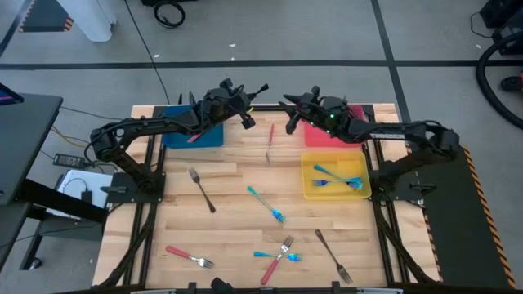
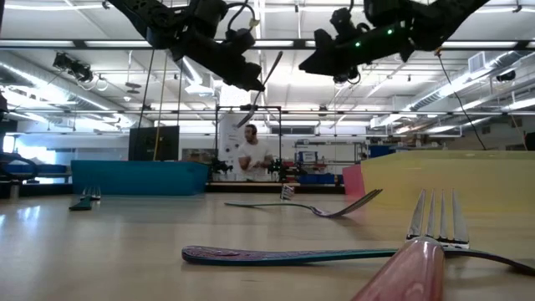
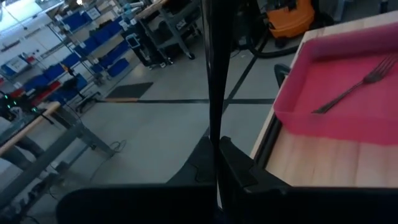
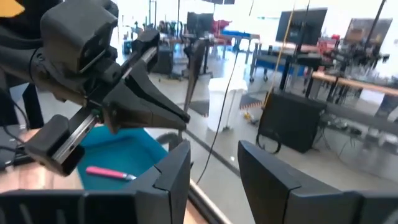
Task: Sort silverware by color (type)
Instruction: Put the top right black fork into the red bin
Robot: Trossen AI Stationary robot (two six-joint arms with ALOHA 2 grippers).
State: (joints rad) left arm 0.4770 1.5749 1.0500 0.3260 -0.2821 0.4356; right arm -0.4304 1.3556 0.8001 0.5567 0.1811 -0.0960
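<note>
Left gripper (image 1: 248, 119) is clamped on a thin, stiff dark metal fork (image 2: 266, 79), probably light and slippery, so pinch mid-handle; the right gripper (image 1: 291, 124) just opposite it gapes empty.

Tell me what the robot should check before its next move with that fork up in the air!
1. Left tool shut tight on the dark fork: ok.
2. Right tool open and ready: ok.
3. Right tool lined up with the dark fork: cannot tell; the low view shows a gap between them.
4. Room in the red tray: ok, only a metal fork shows in it.
5. Table all sorted: not ok, loose forks lie on the wood.
</note>
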